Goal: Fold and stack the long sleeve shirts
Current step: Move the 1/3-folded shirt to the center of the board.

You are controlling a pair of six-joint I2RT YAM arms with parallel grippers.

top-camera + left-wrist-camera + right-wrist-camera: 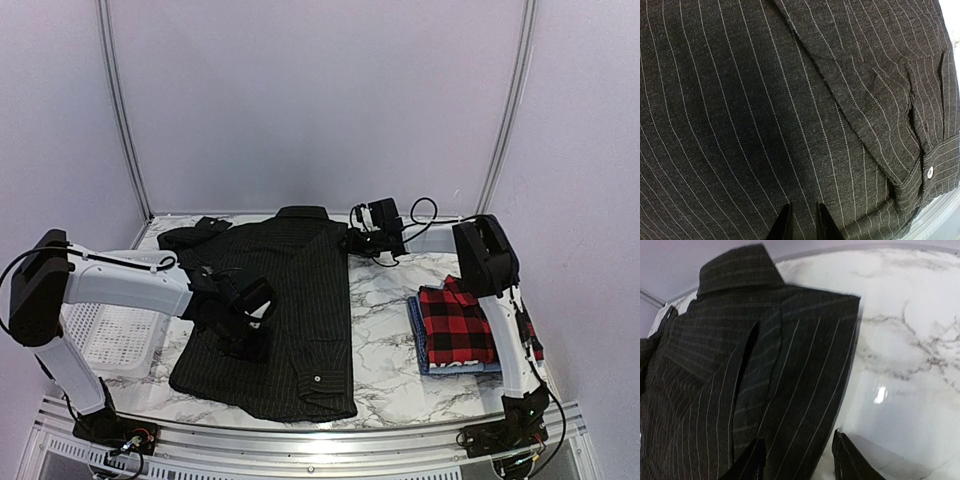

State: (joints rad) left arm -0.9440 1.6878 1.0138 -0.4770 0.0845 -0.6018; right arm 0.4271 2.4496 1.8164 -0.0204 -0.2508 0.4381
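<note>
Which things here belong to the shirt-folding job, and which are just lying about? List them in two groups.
Job:
black pinstriped collared shirt
folded red-and-black plaid shirt
folded blue shirt beneath the plaid one

Lying about:
white mesh plastic basket
marble-patterned table

The left arm (120, 285) rises from its base to a high black joint at the far left. From there its white forearm runs almost level to the right and ends in a black wrist bent downward. The left gripper (248, 328) points down, its fingers (784, 224) nearly together with only a thin gap between them; whether they pinch anything cannot be told. The right arm (505, 345) stands steeply up from its base to a black elbow, and its forearm then reaches left and away. The right gripper (353, 240) sits low and points left, its fingers (752, 462) about half open and closing.
</note>
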